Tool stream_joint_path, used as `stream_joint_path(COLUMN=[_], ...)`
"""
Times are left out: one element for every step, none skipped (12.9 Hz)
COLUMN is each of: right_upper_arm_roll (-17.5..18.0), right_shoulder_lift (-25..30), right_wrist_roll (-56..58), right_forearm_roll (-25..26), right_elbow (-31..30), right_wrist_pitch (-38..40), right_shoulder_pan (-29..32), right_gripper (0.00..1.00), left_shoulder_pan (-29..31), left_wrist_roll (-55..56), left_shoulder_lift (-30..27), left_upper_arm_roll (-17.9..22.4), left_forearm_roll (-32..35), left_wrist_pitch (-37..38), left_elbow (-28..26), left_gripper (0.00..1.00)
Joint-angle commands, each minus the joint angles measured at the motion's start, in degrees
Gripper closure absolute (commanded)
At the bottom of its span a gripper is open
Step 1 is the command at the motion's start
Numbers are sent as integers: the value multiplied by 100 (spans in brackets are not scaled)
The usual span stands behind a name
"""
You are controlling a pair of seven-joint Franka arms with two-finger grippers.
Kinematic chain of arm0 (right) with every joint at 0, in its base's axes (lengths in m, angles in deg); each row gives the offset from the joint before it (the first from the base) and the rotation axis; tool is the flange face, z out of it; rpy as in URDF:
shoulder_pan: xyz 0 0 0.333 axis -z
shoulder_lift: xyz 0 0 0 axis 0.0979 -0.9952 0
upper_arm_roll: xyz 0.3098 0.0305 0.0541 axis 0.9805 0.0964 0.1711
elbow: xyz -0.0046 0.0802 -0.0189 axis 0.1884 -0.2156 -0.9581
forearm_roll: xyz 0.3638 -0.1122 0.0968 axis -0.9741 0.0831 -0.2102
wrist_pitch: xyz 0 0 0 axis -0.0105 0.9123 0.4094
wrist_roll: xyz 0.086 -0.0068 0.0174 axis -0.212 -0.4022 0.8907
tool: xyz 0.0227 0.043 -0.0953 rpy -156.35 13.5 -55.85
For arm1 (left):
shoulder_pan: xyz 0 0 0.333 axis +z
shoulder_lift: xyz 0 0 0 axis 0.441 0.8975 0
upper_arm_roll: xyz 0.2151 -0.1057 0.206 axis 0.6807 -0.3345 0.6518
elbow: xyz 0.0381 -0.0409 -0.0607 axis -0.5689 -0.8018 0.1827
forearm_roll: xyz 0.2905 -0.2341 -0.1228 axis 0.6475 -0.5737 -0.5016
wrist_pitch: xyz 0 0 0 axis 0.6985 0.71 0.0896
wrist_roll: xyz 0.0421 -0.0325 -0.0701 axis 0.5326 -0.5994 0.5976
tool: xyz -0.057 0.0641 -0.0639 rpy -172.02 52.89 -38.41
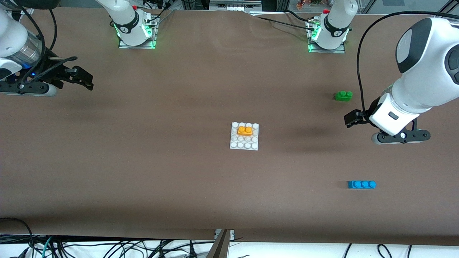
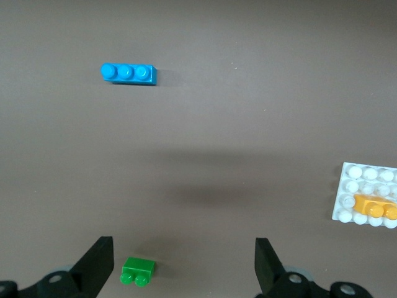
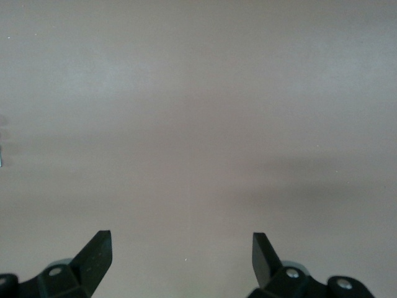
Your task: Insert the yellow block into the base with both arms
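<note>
Small orange-yellow plastic two-stud block [image 1: 245, 130] sits on the flat white studded base plate [image 1: 244, 144]: light, rigid, slick; grip its long sidewalls. Left gripper [image 2: 184, 267] and right gripper [image 3: 182, 261] hover spread wide, empty.

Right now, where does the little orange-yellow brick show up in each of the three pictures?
Front view: the yellow block sits on the white base, mid-table.
Left wrist view: it shows at the picture's edge, on the base.
Right wrist view: not in it; only bare table.
Shared landmark: the base itself; the green brick also appears in both of those views.
</note>
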Motion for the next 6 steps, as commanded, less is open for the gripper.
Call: stream_joint_path(right_upper_arm_roll=[-3, -12, -12, -12, -12, -29], right_shoulder_lift=[120, 120, 120, 120, 120, 120], right_wrist_roll=[-51, -42, -51, -59, -77, -68], right_forearm_roll=[91, 91, 91, 91, 91, 91], right_elbow=[-47, -65, -56, -56, -56, -47], right_wrist_pitch=[38, 55, 64, 64, 64, 55], right_shoulder_pan=[14, 23, 23, 23, 23, 31], right_gripper=[0, 0, 0, 0, 0, 0], left_shoulder_pan=[14, 14, 5, -3, 5, 23], left_wrist_roll=[-162, -302, -547, -836, -1030, -1059], left_shoulder_lift=[-113, -148, -244, -289, -411, -552], left_upper_arm_roll=[-59, -24, 63, 256, 292, 319], left_forearm_roll=[111, 111, 94, 41, 32, 32], left_wrist_pitch=[6, 6, 6, -11, -116, -256], left_elbow=[-93, -101, -171, -259, -442, -653], left_gripper=[0, 0, 0, 0, 0, 0])
